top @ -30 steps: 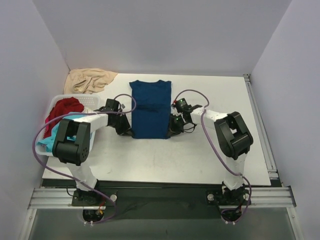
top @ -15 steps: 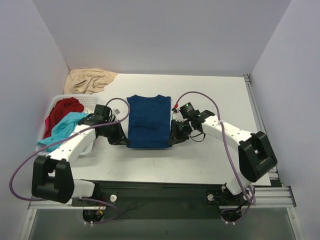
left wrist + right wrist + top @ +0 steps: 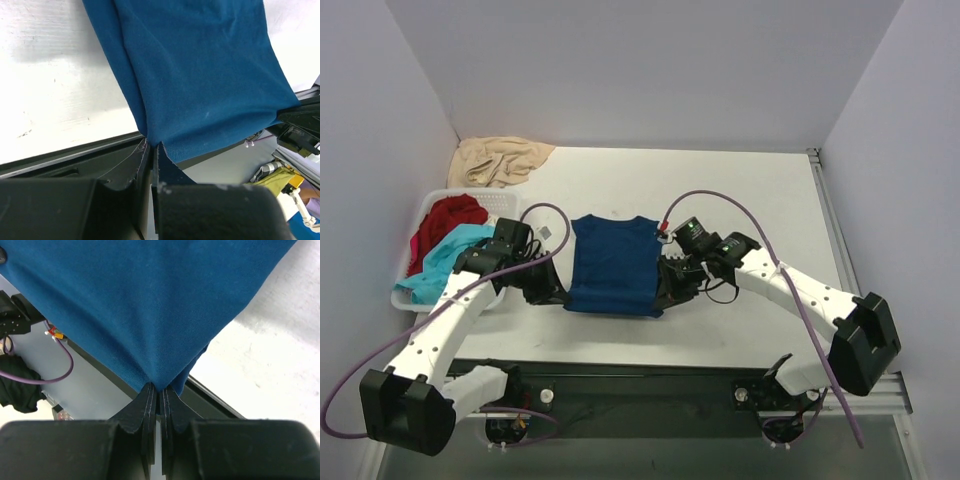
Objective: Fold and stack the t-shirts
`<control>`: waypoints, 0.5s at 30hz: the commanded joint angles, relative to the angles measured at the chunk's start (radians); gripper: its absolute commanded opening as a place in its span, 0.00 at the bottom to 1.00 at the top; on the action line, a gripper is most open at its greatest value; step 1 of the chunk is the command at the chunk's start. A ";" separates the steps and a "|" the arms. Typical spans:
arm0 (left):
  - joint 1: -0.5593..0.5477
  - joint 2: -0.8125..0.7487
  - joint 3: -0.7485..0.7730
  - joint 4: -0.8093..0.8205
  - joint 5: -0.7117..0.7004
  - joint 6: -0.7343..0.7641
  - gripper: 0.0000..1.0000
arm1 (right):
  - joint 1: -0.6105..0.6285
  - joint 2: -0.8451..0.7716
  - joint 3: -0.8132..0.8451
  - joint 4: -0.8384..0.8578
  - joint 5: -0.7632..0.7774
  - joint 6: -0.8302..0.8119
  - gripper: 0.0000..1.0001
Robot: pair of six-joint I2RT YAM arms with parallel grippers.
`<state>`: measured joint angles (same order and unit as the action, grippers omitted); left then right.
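A navy blue t-shirt (image 3: 613,265), back side up with no print showing, lies stretched toward the table's near edge. My left gripper (image 3: 563,297) is shut on its near left corner, seen in the left wrist view (image 3: 152,145). My right gripper (image 3: 660,300) is shut on its near right corner, seen in the right wrist view (image 3: 159,389). The shirt (image 3: 200,75) hangs taut between both grippers, its collar end resting on the table. A red t-shirt (image 3: 445,220) and a turquoise t-shirt (image 3: 445,258) lie in a white basket (image 3: 505,204) at the left.
A beige cloth (image 3: 500,160) lies crumpled at the far left corner. The white table (image 3: 760,190) ends at a black rail along its near edge (image 3: 650,345). Purple cables loop above both arms.
Both grippers have pulled the navy shirt toward the near edge of the table, and its lower hem now reaches close to that edge. Both arms have risen and drawn back.
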<state>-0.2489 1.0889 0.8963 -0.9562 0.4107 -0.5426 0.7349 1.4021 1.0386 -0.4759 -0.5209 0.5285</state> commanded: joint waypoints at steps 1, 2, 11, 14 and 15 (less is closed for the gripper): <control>-0.010 -0.027 0.078 -0.064 -0.059 0.007 0.00 | 0.011 -0.054 0.043 -0.112 0.051 0.010 0.00; -0.010 -0.027 0.082 -0.046 -0.061 0.006 0.00 | 0.009 -0.057 0.049 -0.113 0.062 0.008 0.00; -0.009 0.057 0.190 0.028 -0.148 -0.020 0.00 | -0.049 0.023 0.179 -0.118 0.147 -0.022 0.00; -0.009 0.094 0.225 0.039 -0.170 -0.020 0.00 | -0.081 0.051 0.241 -0.118 0.150 -0.041 0.00; -0.009 0.120 0.236 0.042 -0.176 -0.016 0.00 | -0.091 0.060 0.256 -0.118 0.150 -0.045 0.00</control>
<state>-0.2611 1.1751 1.0645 -0.9558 0.3138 -0.5644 0.6754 1.4429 1.2320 -0.5358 -0.4152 0.5179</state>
